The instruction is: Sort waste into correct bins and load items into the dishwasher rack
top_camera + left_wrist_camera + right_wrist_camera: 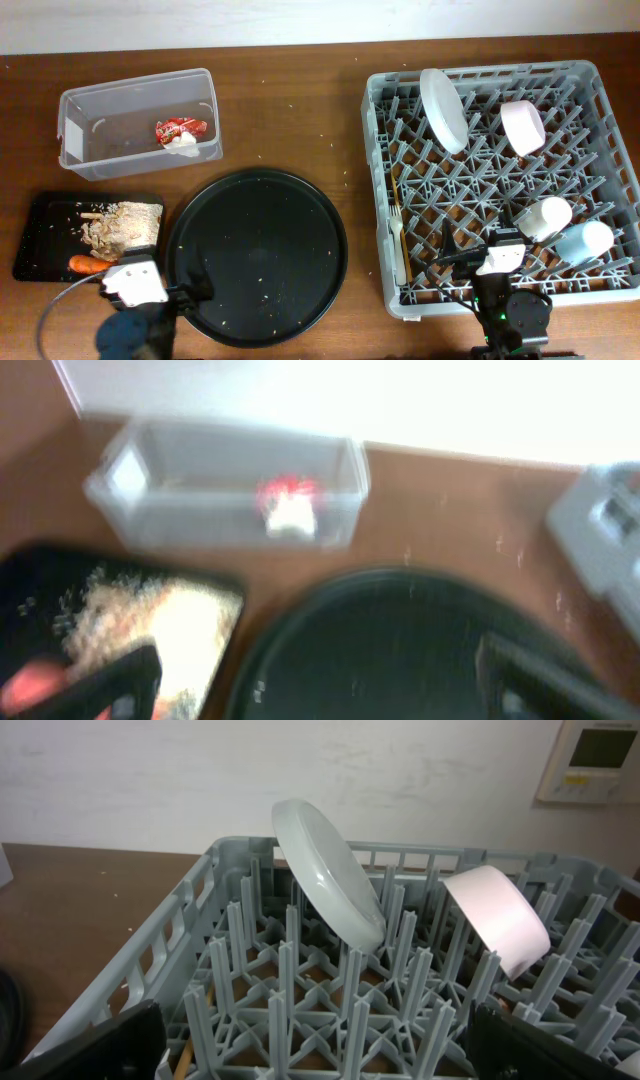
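The clear tub (95, 150) holds the red wrapper (180, 127) and white tissue (184, 143). The shallow black tray (35, 240) holds food scraps (125, 225) and the carrot (88, 265). I cannot make out the brown lump. The grey rack (376, 190) holds the plate (442, 108), bowl (522, 127), small white cup (545, 217), light-blue cup (585, 240), fork (398, 230) and chopstick (395, 185). My left gripper (188, 292) (320, 690) is open and empty over the round tray's left edge. My right gripper (480, 262) (320, 1050) is open and empty over the rack's front.
A large round black tray (255, 255) with crumbs lies between the bins and the rack. The blurred left wrist view shows the tub (220, 470), black tray (40, 570) and round tray (400, 640). The right wrist view shows the plate (325, 870) and bowl (495, 915).
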You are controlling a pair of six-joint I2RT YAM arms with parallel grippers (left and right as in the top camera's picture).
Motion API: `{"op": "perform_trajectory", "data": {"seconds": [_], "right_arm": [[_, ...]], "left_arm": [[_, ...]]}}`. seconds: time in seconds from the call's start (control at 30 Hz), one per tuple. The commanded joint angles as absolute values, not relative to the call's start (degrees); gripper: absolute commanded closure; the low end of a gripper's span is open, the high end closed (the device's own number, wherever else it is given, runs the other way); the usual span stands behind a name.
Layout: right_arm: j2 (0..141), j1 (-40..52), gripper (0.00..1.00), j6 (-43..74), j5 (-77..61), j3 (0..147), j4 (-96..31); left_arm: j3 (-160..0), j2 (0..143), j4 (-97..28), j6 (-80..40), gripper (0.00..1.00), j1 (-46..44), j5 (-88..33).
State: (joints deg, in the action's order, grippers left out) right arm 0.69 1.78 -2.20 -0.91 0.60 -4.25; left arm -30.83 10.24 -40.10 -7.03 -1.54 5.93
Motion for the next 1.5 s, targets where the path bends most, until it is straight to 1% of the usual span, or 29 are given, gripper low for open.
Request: {"op": "perform_trajectory", "data": {"seconds": [0.0,0.17,0.23,0.33,1.47], "right_arm": [[0.21,1.48,0.02,-2.59,-0.4,0.32,-4.58],[0.21,1.48,0.02,-2.57,-0.4,0.32,-4.56],[0.21,1.48,0.02,-2.59,-0.4,0.32,-4.58],[0.21,1.48,0.02,-2.59,-0.38,0.32,-4.56],[0.25,1.48,0.02,-2.59,-0.4,0.32,-4.56]], "left_arm": [[-17.17,1.26,-26.41,-6.15,0.01,-1.72,0.03],[-3.27,0.3,3.14,-6.11,0.01,-1.72,1.52],[-0.69,0.3,6.76,-6.13,0.01,-1.72,2.81],[-0.49,0.3,-4.89,-6.07,0.01,-1.72,2.7],[-0.49,0.34,-4.6,-6.11,0.01,-1.72,2.57]]}}
